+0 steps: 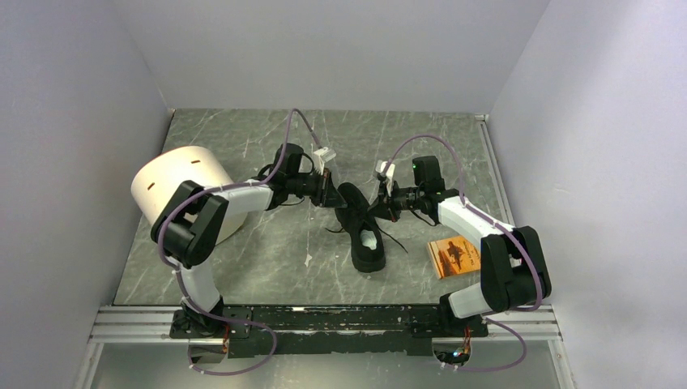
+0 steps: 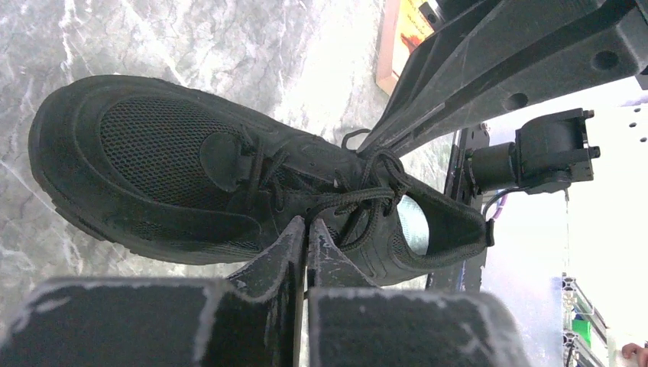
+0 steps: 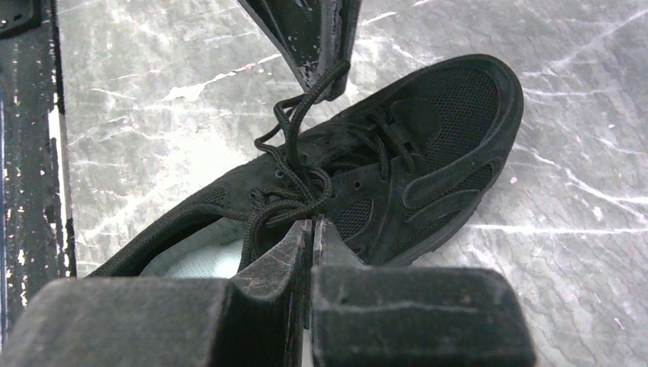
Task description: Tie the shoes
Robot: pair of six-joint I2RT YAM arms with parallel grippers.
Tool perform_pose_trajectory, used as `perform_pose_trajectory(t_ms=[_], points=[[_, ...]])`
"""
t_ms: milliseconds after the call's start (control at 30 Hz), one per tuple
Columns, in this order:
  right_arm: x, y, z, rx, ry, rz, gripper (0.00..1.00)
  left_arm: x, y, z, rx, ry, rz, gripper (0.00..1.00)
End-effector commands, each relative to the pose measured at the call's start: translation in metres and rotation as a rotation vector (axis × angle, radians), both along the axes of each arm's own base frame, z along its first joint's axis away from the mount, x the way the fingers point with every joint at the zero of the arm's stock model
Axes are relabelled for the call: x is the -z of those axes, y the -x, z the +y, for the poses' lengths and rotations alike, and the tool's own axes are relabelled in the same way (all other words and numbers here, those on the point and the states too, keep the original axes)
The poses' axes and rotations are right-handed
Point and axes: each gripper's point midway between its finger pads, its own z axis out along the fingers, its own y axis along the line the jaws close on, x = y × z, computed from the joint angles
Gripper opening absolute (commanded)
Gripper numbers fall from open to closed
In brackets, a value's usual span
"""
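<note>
Black sneaker (image 1: 363, 231) in the middle, toe to far side. L gripper (image 2: 307, 223) & R gripper (image 3: 313, 223) are both closed, each pinching the lace (image 3: 294, 145).

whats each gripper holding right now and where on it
Both pinch the laces of the black sneaker where they cross: left gripper one strand, right gripper the other.

The grey marbled surface (image 1: 243, 267) is seen from above and behind in the top view. Both wrist views are taken at close range, low and facing each other; the black mesh low-top sneaker (image 1: 361, 220) is shared by all three.
</note>
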Motion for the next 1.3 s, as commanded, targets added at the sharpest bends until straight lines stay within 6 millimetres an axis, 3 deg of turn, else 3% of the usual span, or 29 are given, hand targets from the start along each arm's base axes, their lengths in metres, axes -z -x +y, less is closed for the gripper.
perform_pose_trajectory(t_ms=[0, 100, 333, 667, 833, 967, 1100, 1267], points=[[-0.001, -0.009, -0.002, 0.039, 0.035, -0.012, 0.0, -0.01, 0.003, -0.001, 0.014, 0.016, -0.016, 0.05], [-0.001, -0.018, -0.012, 0.133, 0.087, -0.005, 0.0, -0.006, 0.015, 0.01, -0.028, -0.011, 0.017, 0.05], [0.0, -0.021, -0.028, 0.254, 0.168, 0.003, 0.0, 0.002, 0.036, 0.028, -0.099, -0.041, 0.078, 0.05], [-0.004, -0.017, -0.02, 0.24, 0.147, 0.037, 0.0, -0.004, 0.04, 0.018, -0.063, 0.009, 0.123, 0.05], [0.001, -0.015, -0.019, 0.223, 0.152, 0.05, 0.0, -0.007, 0.032, 0.011, -0.041, 0.043, 0.119, 0.28], [0.001, -0.016, -0.017, 0.213, 0.145, 0.048, 0.0, -0.008, 0.022, 0.01, -0.036, 0.034, 0.079, 0.38], [0.002, -0.017, -0.016, 0.207, 0.146, 0.05, 0.0, -0.017, 0.018, 0.01, -0.009, 0.083, 0.04, 0.55], [0.003, -0.018, -0.016, 0.197, 0.152, 0.048, 0.0, -0.014, 0.02, 0.007, 0.032, 0.106, 0.052, 0.59]])
